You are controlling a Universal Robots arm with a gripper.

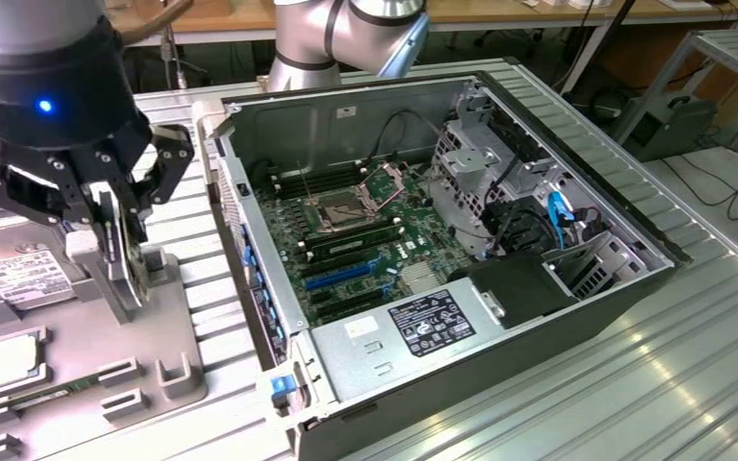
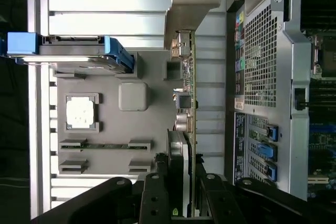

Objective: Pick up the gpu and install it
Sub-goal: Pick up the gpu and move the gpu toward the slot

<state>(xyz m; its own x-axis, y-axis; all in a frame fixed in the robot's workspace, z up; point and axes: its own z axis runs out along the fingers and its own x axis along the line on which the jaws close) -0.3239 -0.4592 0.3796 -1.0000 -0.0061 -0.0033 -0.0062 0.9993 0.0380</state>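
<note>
You've got a black label (image 1: 430, 322) with white print on the power supply (image 1: 372, 367), but the words won't resolve. Just beside it sits a small white sticker (image 1: 362, 327), same story. The hard drive (image 1: 38, 259) carries a white label (image 1: 11, 280) with dark lines, unreadable too. Edge-on, the gpu (image 2: 189, 90) gives you no legible print.

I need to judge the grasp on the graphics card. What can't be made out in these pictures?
- Graphics card, exterior view: its upper part is partly behind the gripper.
- Graphics card, wrist view: seen edge-on, so neither face shows.
- Gripper, wrist view: cut off by the picture's edge.
- Hard drive, exterior view: label print too small to read.
</note>
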